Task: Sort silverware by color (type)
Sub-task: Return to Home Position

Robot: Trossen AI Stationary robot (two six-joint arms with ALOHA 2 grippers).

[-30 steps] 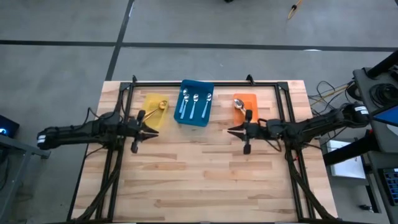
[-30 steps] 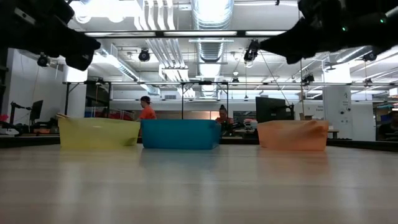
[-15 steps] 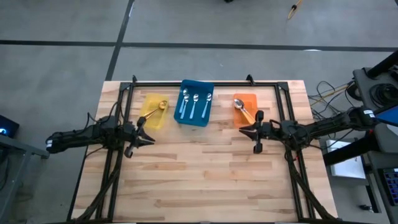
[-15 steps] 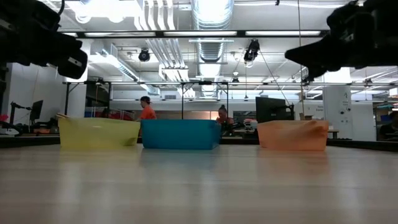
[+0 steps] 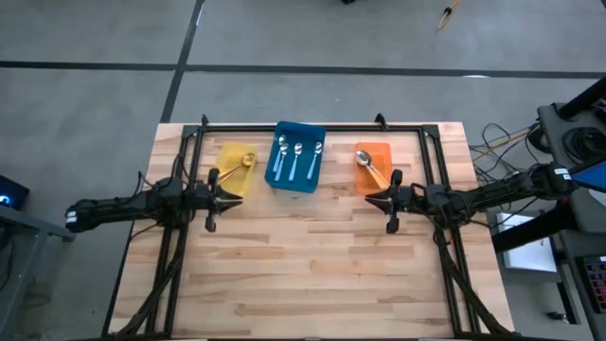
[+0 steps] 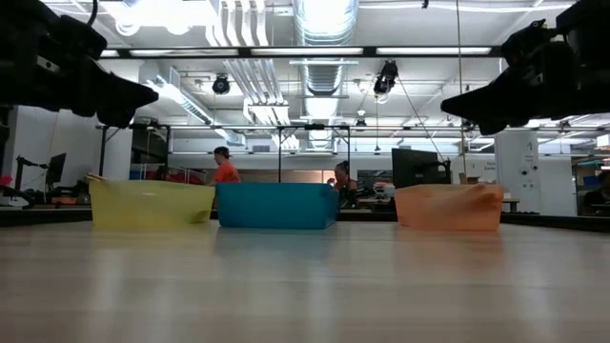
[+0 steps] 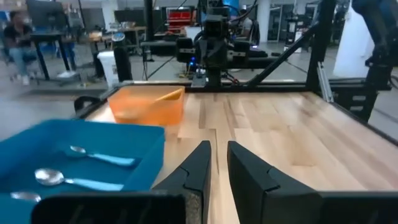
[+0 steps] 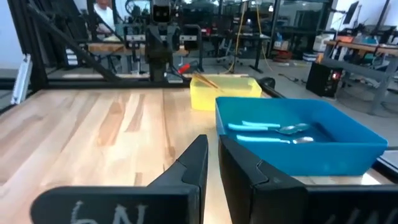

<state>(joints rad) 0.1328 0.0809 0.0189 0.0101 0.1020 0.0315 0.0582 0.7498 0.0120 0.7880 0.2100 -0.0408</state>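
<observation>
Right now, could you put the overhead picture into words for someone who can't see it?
Seen from above, three bins line a wooden table's far edge: a yellow bin with a gold spoon, a blue bin with four blue-handled spoons, and an orange bin with an orange-handled spoon. The left gripper and right gripper point inward, holding nothing.

A robotics lab: exposed ceiling ducts point(image 6: 319, 24), more robot rigs point(image 7: 214, 37) and workbenches point(image 8: 124, 46) behind the desk point(image 5: 312, 265).

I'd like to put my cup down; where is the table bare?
The wooden table is bare across its whole near half, below both arms. The far edge is crowded: yellow plastic bin, blue plastic bin, orange plastic bin.
</observation>
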